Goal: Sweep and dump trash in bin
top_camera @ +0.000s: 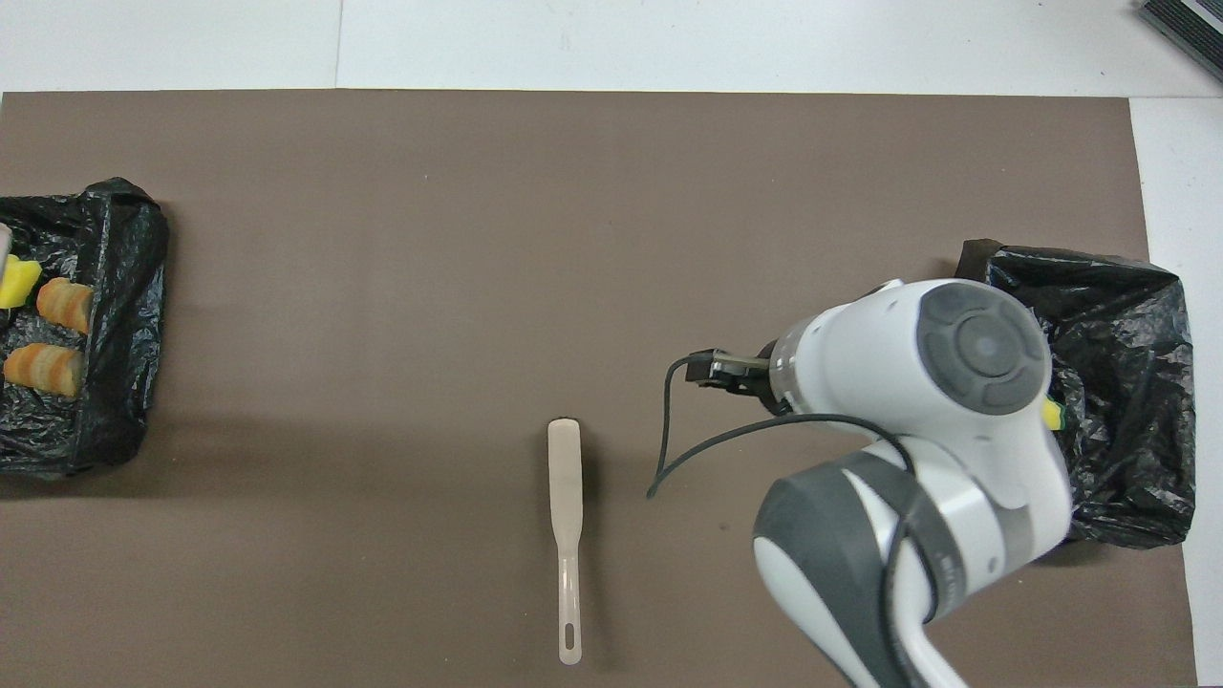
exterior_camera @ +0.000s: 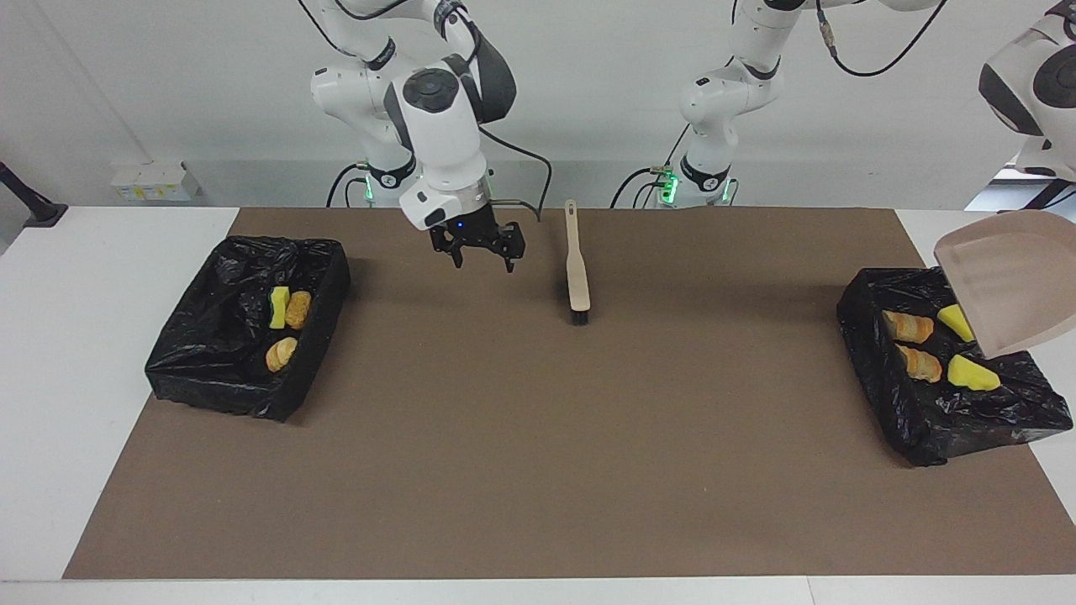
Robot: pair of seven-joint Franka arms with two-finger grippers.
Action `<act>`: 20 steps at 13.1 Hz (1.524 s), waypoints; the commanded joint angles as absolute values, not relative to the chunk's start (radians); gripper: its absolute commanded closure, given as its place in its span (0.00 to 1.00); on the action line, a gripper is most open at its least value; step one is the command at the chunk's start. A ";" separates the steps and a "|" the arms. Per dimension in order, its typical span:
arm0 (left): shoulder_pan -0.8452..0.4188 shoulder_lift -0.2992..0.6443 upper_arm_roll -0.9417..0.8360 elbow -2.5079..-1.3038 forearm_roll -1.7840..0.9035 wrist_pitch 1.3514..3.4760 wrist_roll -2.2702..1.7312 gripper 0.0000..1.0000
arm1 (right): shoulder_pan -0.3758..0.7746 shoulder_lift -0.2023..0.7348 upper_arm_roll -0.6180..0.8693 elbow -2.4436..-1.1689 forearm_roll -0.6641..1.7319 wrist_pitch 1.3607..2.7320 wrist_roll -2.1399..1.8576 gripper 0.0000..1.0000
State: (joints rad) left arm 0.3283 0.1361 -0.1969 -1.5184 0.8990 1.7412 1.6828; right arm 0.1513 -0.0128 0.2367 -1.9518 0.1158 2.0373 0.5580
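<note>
- the right gripper (exterior_camera: 481, 249) hangs in the air over the brown mat (exterior_camera: 538, 470), between the brush (exterior_camera: 577, 267) and the bin at the right arm's end (exterior_camera: 202, 370); its fingers are spread and hold nothing.
- the brush lies flat on the mat near the middle of the table, bristle end pointing away from the robots.
- the bin at the right arm's end, lined with a black bag, holds a green-and-yellow sponge (exterior_camera: 278, 307) and two brown lumps (exterior_camera: 298, 309), (exterior_camera: 282, 354).
- the bin at the left arm's end (exterior_camera: 941, 420), also bag-lined, holds two striped brown lumps (exterior_camera: 909, 326), (exterior_camera: 920, 363) and two yellow sponge bits (exterior_camera: 955, 320), (exterior_camera: 973, 373).
- a beige dustpan (exterior_camera: 1009, 281) is tilted in the air over that bin, its mouth down toward the trash.
- the left gripper is out of sight at the edge, so i cannot tell how its fingers stand.
- no scraps lie on the mat.
</note>
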 commanded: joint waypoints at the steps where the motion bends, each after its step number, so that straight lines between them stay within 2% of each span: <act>1: 0.227 0.107 -0.195 -1.548 0.763 1.596 1.668 1.00 | 0.051 0.006 0.244 -1.829 0.077 1.971 0.453 0.00; 4: 0.123 0.101 -0.196 -1.598 0.611 1.470 1.411 1.00 | -0.040 0.020 0.242 -1.702 0.006 1.878 0.255 0.00; 6: 0.084 0.086 -0.196 -1.634 0.472 1.448 1.205 1.00 | -0.051 0.101 0.244 -1.533 -0.114 1.743 0.233 0.00; 8: 0.034 0.095 -0.196 -1.643 0.311 1.425 0.969 1.00 | -0.067 0.176 0.229 -1.384 -0.152 1.669 0.232 0.00; 10: -0.047 0.106 -0.196 -1.643 0.218 1.430 0.707 1.00 | -0.074 0.215 0.225 -1.313 -0.146 1.625 0.245 0.00; 13: -0.145 0.144 -0.196 -1.638 0.103 1.491 0.329 1.00 | -0.075 0.187 0.219 -1.350 -0.146 1.602 0.250 0.00; 16: -0.253 0.224 -0.196 -1.640 0.063 1.632 0.061 1.00 | -0.104 0.060 0.221 -1.530 -0.124 1.582 0.252 0.00; 20: -0.343 0.351 -0.196 -1.629 0.054 1.862 -0.200 1.00 | -0.123 -0.083 0.219 -1.738 -0.045 1.629 0.252 0.00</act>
